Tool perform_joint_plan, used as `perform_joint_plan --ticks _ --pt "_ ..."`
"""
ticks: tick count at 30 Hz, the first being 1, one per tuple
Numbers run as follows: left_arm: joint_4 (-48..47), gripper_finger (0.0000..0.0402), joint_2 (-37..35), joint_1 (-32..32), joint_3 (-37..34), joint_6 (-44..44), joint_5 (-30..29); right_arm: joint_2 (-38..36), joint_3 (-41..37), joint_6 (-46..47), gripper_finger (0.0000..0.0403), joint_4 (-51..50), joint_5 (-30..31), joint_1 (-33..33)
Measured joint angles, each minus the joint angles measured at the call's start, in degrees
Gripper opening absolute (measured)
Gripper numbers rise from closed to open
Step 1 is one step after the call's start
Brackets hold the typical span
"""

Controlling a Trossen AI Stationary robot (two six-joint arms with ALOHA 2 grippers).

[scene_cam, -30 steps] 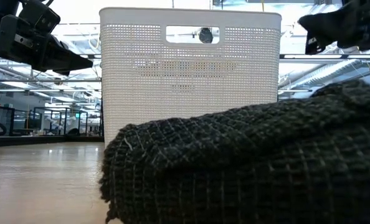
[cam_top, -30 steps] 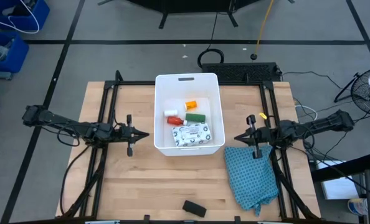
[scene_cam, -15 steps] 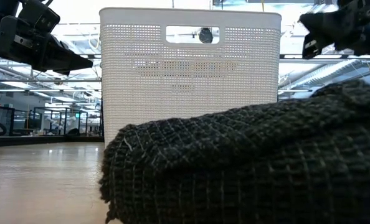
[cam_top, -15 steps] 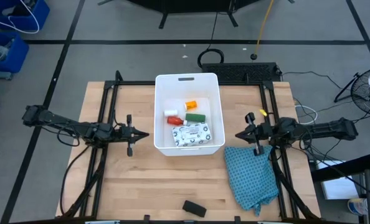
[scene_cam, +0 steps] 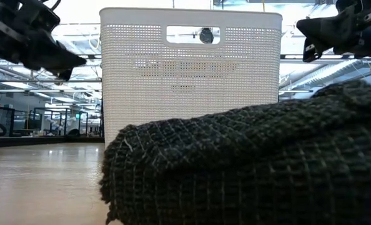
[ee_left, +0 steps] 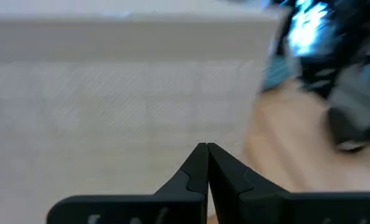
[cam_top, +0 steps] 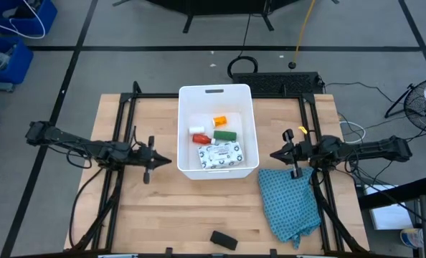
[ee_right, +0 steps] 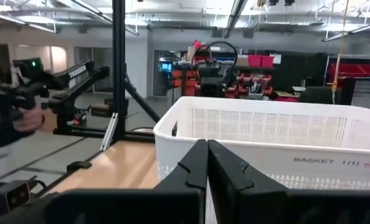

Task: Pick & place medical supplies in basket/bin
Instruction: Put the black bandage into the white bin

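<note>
Overhead looks down; low level; wrists forward; all share basket (cam_top: 215,94).

A teal checked cloth (cam_top: 290,203) lies crumpled on the wooden table (cam_top: 163,211) at its right front part, and in the low view the small black item at the table's front edge fills the foreground as a dark woven heap (scene_cam: 248,169). Black frame rails (cam_top: 124,136) run along both sides of the tabletop. Beyond the table's far edge a coiled black cable (cam_top: 242,67) lies on the grey floor, and a blue bin (cam_top: 16,29) stands at the far left.
</note>
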Motion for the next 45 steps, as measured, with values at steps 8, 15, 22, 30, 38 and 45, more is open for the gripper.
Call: perform_joint_plan --ticks 8,15,22,30,38,45 --pt "15.9 0.001 5.2 -5.2 1.2 0.4 2.0 0.0 0.0 -3.8 0.0 1.8 -0.1 0.0" --pt "18.3 0.001 22.0 -15.1 11.3 1.2 -4.3 0.0 -0.1 -3.9 0.0 6.1 -0.1 0.0" --pt "6.0 0.001 44.2 -23.2 32.6 -4.2 -10.4 0.0 -0.1 -4.1 0.0 6.3 -0.1 0.0" --pt "3.8 0.001 65.9 -27.5 51.5 -5.0 -8.7 0.0 -0.1 -4.0 0.0 6.3 -0.1 0.0" --pt "-2.8 0.0034 80.0 -26.9 66.3 -3.9 -11.6 0.0 -0.1 -4.9 0.0 5.9 -0.3 0.0" --pt "-13.5 0.0176 85.8 -23.9 75.0 -6.9 -5.6 0.0 -0.1 -4.8 0.0 5.9 -0.3 0.0"
